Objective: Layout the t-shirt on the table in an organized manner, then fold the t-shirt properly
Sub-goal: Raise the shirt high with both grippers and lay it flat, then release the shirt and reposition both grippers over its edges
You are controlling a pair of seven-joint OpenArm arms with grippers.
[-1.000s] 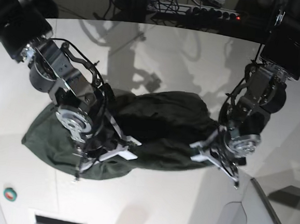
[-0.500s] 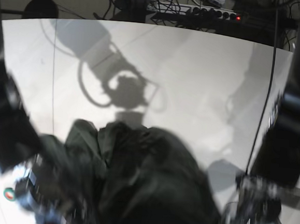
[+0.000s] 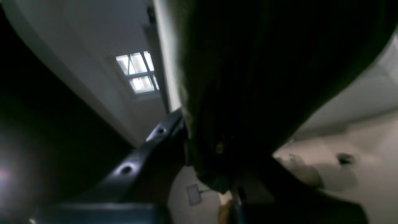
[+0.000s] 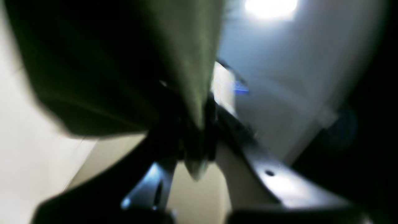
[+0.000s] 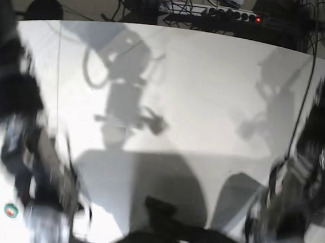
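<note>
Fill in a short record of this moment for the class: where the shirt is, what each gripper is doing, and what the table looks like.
shirt: dark green t-shirt, bunched, low at the near edge of the base view
left gripper: shut on the t-shirt, cloth hanging from it
right gripper: shut on the t-shirt
table: glossy white, arm shadows on it
image quality: arms blurred by motion

Showing as soft, matt dark green cloth: the t-shirt (image 3: pixel 267 77). Gleaming glossy, smooth and white: the worktop (image 5: pixel 210 86). Looking like dark metal with a slight sheen: the fingers (image 4: pixel 264 174).
</note>
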